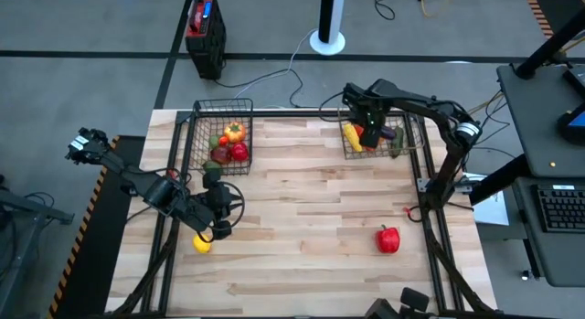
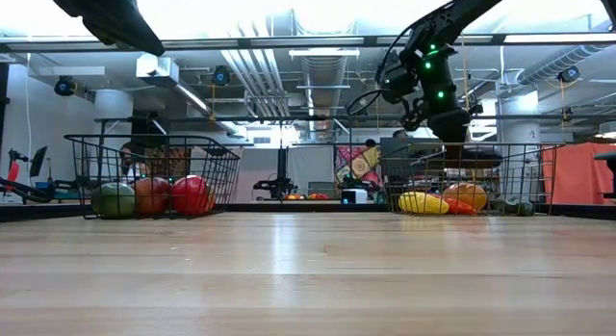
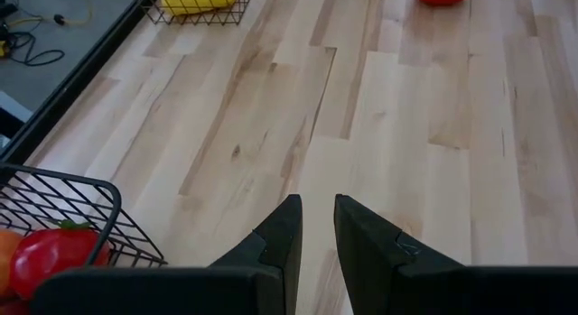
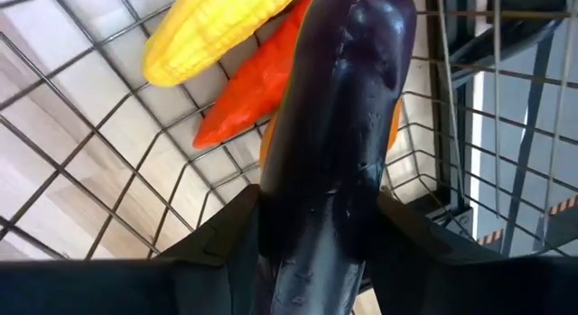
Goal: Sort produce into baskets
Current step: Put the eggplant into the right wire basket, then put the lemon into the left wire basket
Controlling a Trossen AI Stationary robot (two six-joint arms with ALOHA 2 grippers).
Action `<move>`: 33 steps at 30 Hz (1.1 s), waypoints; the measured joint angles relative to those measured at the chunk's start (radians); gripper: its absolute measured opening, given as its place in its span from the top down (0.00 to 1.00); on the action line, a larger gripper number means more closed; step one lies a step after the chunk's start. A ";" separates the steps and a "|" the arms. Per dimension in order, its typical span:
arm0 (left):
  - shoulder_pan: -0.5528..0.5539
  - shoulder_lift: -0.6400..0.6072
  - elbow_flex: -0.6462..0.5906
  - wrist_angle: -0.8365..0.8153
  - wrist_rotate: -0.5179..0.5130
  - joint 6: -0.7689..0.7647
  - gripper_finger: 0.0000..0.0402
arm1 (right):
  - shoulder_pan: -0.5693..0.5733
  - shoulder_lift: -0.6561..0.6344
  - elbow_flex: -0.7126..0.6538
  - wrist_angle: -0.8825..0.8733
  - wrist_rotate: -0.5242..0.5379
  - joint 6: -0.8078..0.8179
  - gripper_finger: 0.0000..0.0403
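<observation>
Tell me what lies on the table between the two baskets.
Nothing: in the high view, only bare wood separates the left basket from the right basket; the low view agrees.

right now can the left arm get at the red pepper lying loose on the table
Probably yes. The red pepper lies alone on bare wood, nothing between it and the left hand, which is shut and empty. It's a long stretch, though, nearer the right arm's side, whose right hand holds an eggplant.

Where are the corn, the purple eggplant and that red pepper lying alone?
corn (image 4: 212, 31), right wrist view, mid-cob.
purple eggplant (image 4: 339, 125), right wrist view, middle of body.
red pepper (image 1: 388, 239), high view, centre of fruit.
</observation>
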 joint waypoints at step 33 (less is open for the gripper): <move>0.000 0.000 0.000 0.003 -0.058 0.029 0.87 | 0.000 -0.023 -0.008 0.030 0.029 0.116 0.45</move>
